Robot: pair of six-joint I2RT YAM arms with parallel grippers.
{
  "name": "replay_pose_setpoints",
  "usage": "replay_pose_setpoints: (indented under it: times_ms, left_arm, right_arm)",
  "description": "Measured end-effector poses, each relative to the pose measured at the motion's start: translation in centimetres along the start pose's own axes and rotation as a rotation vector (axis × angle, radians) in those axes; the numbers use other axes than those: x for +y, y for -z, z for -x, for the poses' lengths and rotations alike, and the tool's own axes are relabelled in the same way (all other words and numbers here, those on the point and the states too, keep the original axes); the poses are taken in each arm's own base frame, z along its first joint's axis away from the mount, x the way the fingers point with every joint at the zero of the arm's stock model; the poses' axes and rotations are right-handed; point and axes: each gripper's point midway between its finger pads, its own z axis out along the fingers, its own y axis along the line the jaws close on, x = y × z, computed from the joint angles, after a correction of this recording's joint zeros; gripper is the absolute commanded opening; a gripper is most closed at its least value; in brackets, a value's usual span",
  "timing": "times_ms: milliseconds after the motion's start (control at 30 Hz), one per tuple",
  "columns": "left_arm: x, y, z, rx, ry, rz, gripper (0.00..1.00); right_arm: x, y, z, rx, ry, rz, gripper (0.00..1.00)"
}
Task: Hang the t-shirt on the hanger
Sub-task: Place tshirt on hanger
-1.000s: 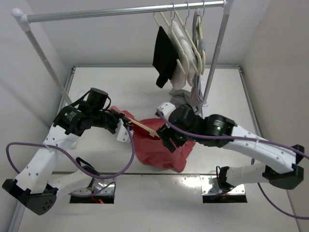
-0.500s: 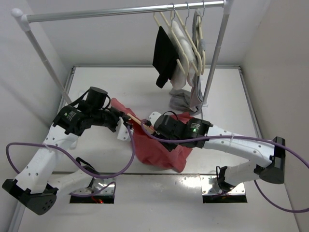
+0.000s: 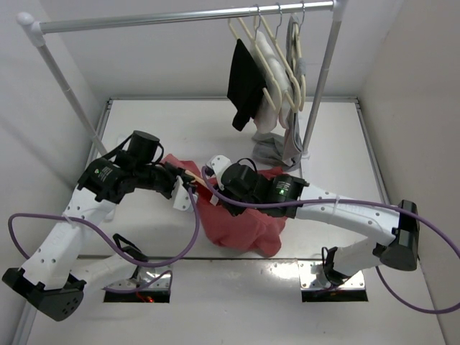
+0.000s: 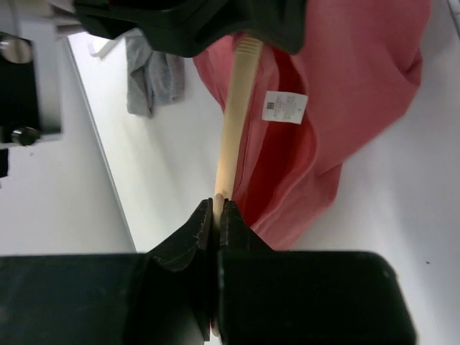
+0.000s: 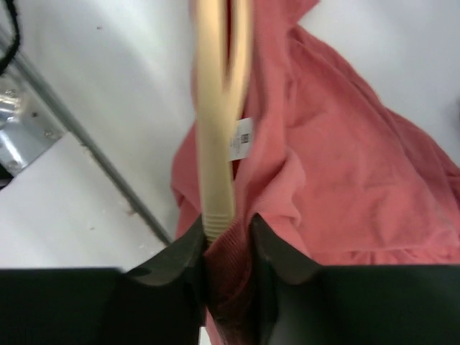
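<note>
Top view: the t-shirt [image 3: 244, 224] lies crumpled on the table [image 3: 144, 122] btwn the two arms. The left gripper [image 3: 185, 188] is at its left edge and the right gripper [image 3: 213, 195] just beside that, so both work the same spot. The hanger [image 3: 195, 177] shows only as a short tan sliver btwn them, the rest hidden by arm & cloth. The rail [image 3: 180, 16] at the back carries the black garment [image 3: 244, 83] and cream hangers [image 3: 277, 61], w/ the grey garment [image 3: 269, 147] below. All are well apart from the work and prob. not involved. Left wrist view: the left gripper [image 4: 215, 215] is clenched on the near end of the hanger [image 4: 231, 129]. It holds the hanger out like a rod, pointing into the neck area of the t-shirt [image 4: 345, 93], where the white label [image 4: 284, 106] shows the inside of the collar. I read this as a steadying hold, so the cloth can be drawn over the far end. That end disappears under the dark body of the right gripper [image 4: 194, 25] at the top. Right wrist view: the right gripper [image 5: 226, 248] is clamped on a ribbed fold of the t-shirt [image 5: 345, 180], prob. the collar edge. The tip of the hanger [image 5: 215, 144] comes right down to the mouth of the jaws, against the left finger. Can't tell if the tip is pinched too or just lies against the cloth. The label [image 5: 241, 140] sits beside the hanger arm, so the neck opening is right there. Judgement: the collar is gripped here to stretch it over the hanger end; the shirt isn't on yet and most of it is heaped on the table.
</note>
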Motion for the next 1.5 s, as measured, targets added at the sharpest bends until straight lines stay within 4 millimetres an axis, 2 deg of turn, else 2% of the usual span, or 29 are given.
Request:
replay_pose_setpoints:
  times_ms: [67,333,400,700,800,900,967,1133,1200,1333,1433,1467,1500]
  left_arm:
    - [0.3,0.0,0.1,-0.002,-0.004,0.01,0.0]
    - [0.4,0.0,0.4,-0.018,0.016,0.018,0.0]
    - [0.3,0.0,0.4,-0.018,0.025,0.017,0.0]
    - [0.9,0.0,0.6,-0.028,0.061,0.049,0.0]
    - [1.1,0.0,0.9,-0.046,0.095,0.056,0.0]
    - [1.5,0.1,1.2,-0.052,0.117,0.064,0.0]
    - [1.7,0.1,1.3,-0.06,0.119,0.067,0.0]
    - [1.7,0.1,1.5,-0.071,0.124,0.066,0.0]
    - [1.7,0.1,1.5,-0.068,0.125,0.068,0.1]
    - [2.3,0.4,1.6,-0.069,0.146,0.099,0.42]
    - [3.5,1.1,2.8,-0.11,0.158,0.166,0.56]
    - [3.9,1.6,3.1,-0.12,0.163,0.193,0.66]
    - [4.3,1.9,3.4,-0.126,0.165,0.216,0.82]
  right_arm:
    - [0.3,0.0,0.1,-0.003,-0.005,0.016,0.12]
    - [0.7,-0.1,0.0,0.008,-0.012,0.033,0.12]
    - [0.7,-0.2,0.0,0.021,-0.009,0.03,0.0]
    - [1.0,-0.1,0.1,0.031,-0.083,0.026,0.01]
    - [1.0,-0.1,0.2,0.029,-0.109,0.018,0.13]
    - [0.9,0.0,0.6,0.018,-0.123,0.009,0.14]
    - [0.7,0.2,1.1,0.006,-0.127,0.0,0.0]
    - [0.5,0.2,1.8,-0.01,-0.131,-0.016,0.0]
    - [0.5,0.2,1.9,-0.011,-0.134,-0.016,0.0]
    - [0.6,0.0,2.5,-0.018,-0.161,-0.019,0.0]
    - [0.8,-0.4,3.9,-0.058,-0.207,-0.012,0.0]
    - [0.9,-0.5,4.2,-0.071,-0.222,-0.009,0.0]
    - [0.9,-0.6,4.5,-0.079,-0.235,-0.007,0.0]
